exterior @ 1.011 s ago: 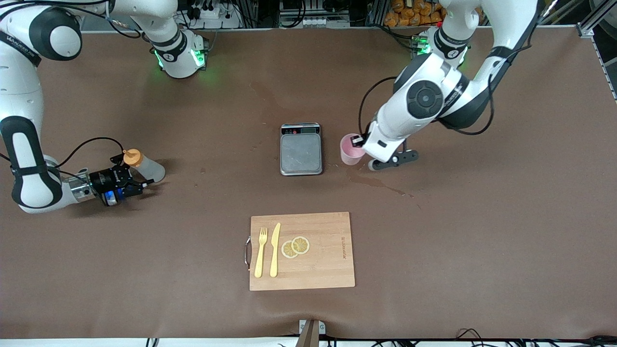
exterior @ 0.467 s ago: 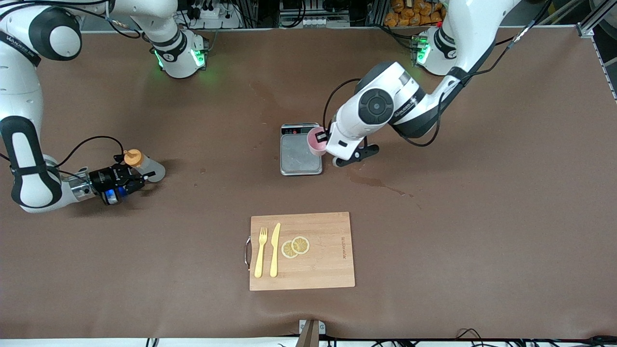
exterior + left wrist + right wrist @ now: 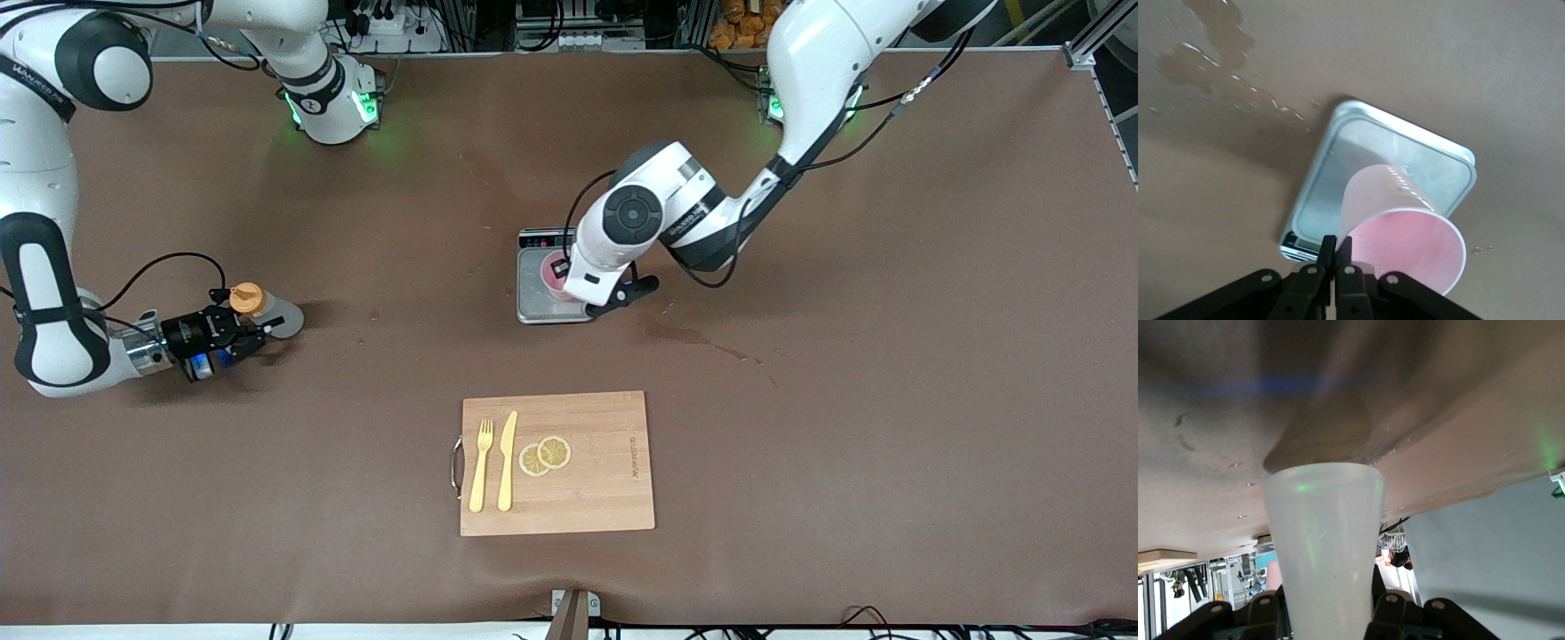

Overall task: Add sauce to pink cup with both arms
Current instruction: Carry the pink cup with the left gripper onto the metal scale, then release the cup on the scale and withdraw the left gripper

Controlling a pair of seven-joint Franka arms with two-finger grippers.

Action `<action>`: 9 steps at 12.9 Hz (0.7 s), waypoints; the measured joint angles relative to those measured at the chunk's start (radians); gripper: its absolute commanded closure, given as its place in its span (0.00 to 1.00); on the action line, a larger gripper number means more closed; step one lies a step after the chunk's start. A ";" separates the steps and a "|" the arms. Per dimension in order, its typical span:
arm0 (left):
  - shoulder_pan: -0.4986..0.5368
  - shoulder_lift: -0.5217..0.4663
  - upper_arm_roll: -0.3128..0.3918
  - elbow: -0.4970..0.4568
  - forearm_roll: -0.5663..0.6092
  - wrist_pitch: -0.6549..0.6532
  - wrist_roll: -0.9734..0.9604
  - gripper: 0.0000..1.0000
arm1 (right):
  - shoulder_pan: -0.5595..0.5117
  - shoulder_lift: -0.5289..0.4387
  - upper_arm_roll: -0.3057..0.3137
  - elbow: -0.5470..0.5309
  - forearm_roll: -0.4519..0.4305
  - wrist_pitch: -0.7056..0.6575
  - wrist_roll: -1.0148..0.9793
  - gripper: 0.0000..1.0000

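Observation:
My left gripper (image 3: 560, 268) is shut on the rim of the pink cup (image 3: 552, 275) and holds it over the grey scale (image 3: 536, 298). In the left wrist view the cup (image 3: 1401, 227) hangs tilted from my left gripper (image 3: 1336, 248) above the scale's plate (image 3: 1365, 153). My right gripper (image 3: 251, 327) is shut on the sauce bottle (image 3: 276, 316), whose orange cap (image 3: 245, 298) points up, low over the table at the right arm's end. In the right wrist view the whitish bottle (image 3: 1325, 547) fills the space between my fingers.
A wooden cutting board (image 3: 587, 498) lies nearer the front camera, holding a yellow fork (image 3: 481, 465), a yellow knife (image 3: 507, 460) and two lemon slices (image 3: 544, 455). A wet stain (image 3: 698, 340) marks the table beside the scale.
My left arm has carried the pink cup from the table beside the scale to over the scale's plate. My right gripper has closed on the sauce bottle and shifted slightly.

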 measured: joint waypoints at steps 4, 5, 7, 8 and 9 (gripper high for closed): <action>-0.030 0.010 0.007 0.000 0.014 0.053 -0.043 1.00 | 0.025 -0.023 0.004 0.032 0.000 -0.027 0.083 0.55; -0.033 0.010 0.011 0.000 0.022 0.058 -0.044 1.00 | 0.032 -0.033 0.006 0.035 0.001 -0.037 0.111 0.55; -0.043 0.014 0.021 0.000 0.048 0.059 -0.045 1.00 | 0.052 -0.059 0.009 0.044 0.001 -0.049 0.176 0.55; -0.048 0.017 0.025 0.000 0.050 0.059 -0.048 1.00 | 0.067 -0.073 0.011 0.051 0.002 -0.051 0.209 0.55; -0.053 0.021 0.028 0.000 0.053 0.061 -0.058 1.00 | 0.086 -0.084 0.012 0.059 0.002 -0.051 0.242 0.53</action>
